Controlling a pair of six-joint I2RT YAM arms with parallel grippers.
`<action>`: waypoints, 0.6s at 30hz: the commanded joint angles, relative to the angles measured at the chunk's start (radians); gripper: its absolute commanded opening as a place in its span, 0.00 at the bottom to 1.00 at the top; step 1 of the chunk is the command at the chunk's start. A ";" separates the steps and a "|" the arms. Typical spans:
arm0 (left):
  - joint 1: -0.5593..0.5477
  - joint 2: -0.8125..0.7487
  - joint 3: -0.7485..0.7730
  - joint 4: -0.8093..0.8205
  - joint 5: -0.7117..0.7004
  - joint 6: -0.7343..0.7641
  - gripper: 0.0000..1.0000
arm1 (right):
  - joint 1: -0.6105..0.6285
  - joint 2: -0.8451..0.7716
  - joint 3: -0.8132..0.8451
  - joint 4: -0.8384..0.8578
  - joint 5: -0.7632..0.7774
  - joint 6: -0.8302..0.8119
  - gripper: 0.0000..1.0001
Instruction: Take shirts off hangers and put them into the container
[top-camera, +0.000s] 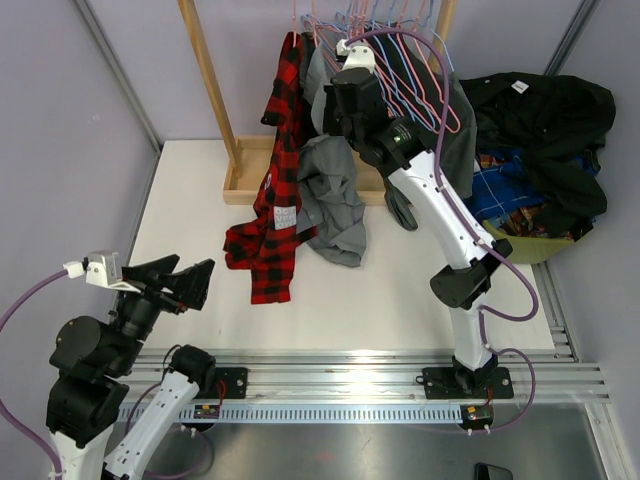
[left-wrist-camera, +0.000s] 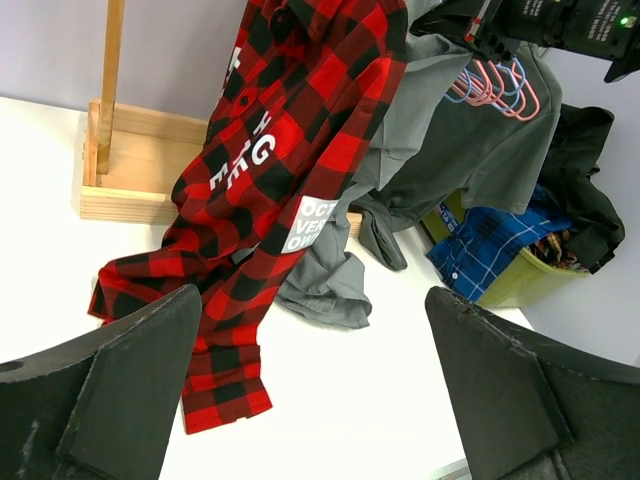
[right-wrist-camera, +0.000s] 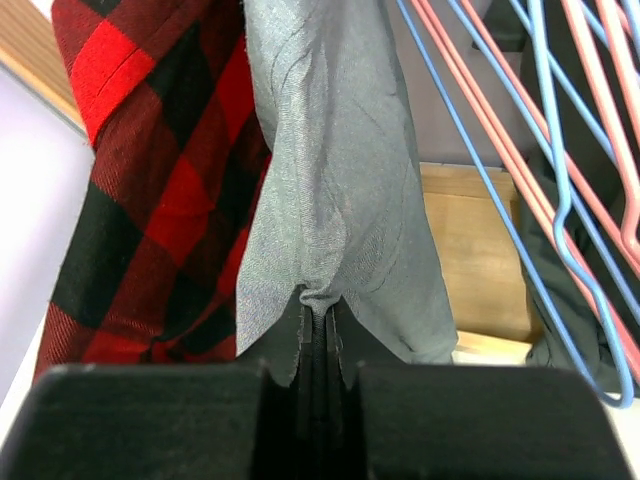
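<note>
A mid-grey shirt hangs from the rail with its lower part heaped on the table. My right gripper is shut on a fold of the grey shirt, high up by the rail. Left of it hangs a red-and-black plaid shirt, white lettering showing. Several pink and blue wire hangers crowd the rail, close on the right of the pinched cloth. The yellow-green container sits at the right with a black shirt over it. My left gripper stands open above the table.
The wooden rack post and its base stand at the back. A blue checked garment lies in the container. Metal frame bars run along the side walls.
</note>
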 joint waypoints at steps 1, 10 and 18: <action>-0.002 -0.020 0.014 0.015 -0.013 0.014 0.99 | 0.002 0.011 0.034 -0.038 -0.047 -0.055 0.00; -0.002 -0.025 0.011 0.017 -0.015 0.010 0.99 | 0.002 -0.112 -0.136 0.370 0.037 -0.201 0.00; -0.002 -0.034 0.000 0.012 -0.025 0.005 0.99 | 0.002 -0.156 -0.326 0.832 0.186 -0.291 0.00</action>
